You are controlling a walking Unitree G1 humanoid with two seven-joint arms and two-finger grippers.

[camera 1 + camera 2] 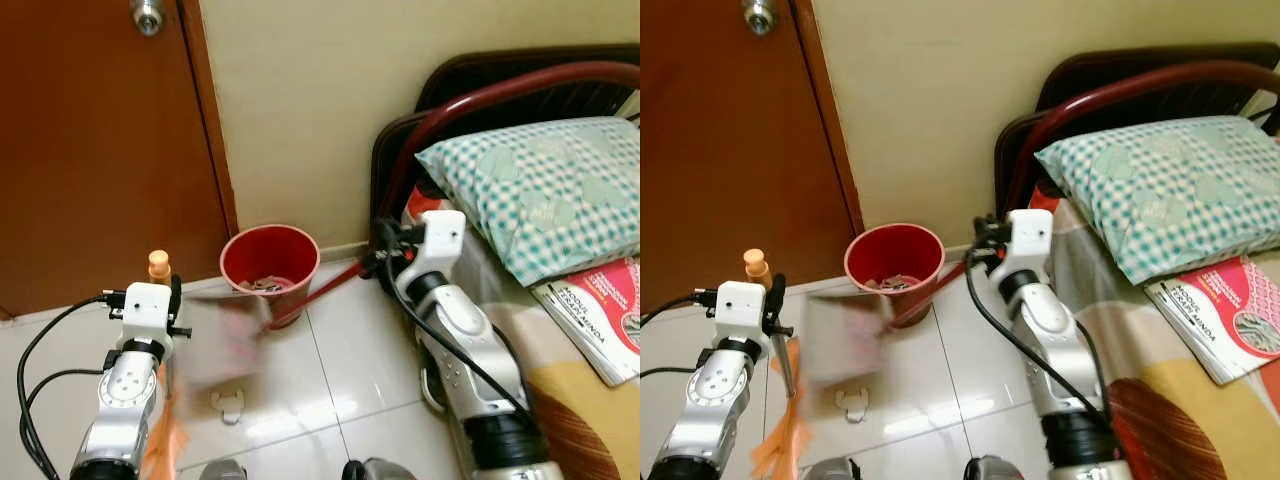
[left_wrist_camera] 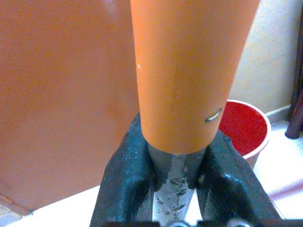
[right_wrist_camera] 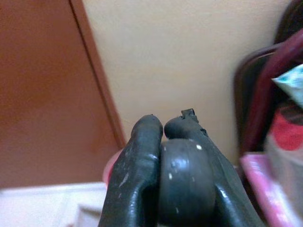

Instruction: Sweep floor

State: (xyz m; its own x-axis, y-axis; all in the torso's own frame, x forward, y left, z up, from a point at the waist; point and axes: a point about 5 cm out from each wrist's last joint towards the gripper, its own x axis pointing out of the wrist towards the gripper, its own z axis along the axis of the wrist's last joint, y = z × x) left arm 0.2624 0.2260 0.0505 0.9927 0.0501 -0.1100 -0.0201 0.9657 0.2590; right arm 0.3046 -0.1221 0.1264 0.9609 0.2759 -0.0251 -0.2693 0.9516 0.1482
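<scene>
Nearest the robot, a small white clip lay on the glossy white tiled floor between the two arms. The left gripper was closed around a grey shaft where it met an orange handle, the fingers pressed against either side; in the head views the handle's orange tip stood just above that wrist, and a blurred pale dustpan hung beside it over the floor. The right gripper was closed on a dark rounded shaft seated between its fingertips; in the head views a dark red pole ran from that gripper down toward the floor beside the bin. Beyond the arms, a red bin with scraps inside stood on the floor against the cream wall, near the brown door. To the robot's right, a bed carried a green checked pillow and a red magazine, with a dark headboard behind.
</scene>
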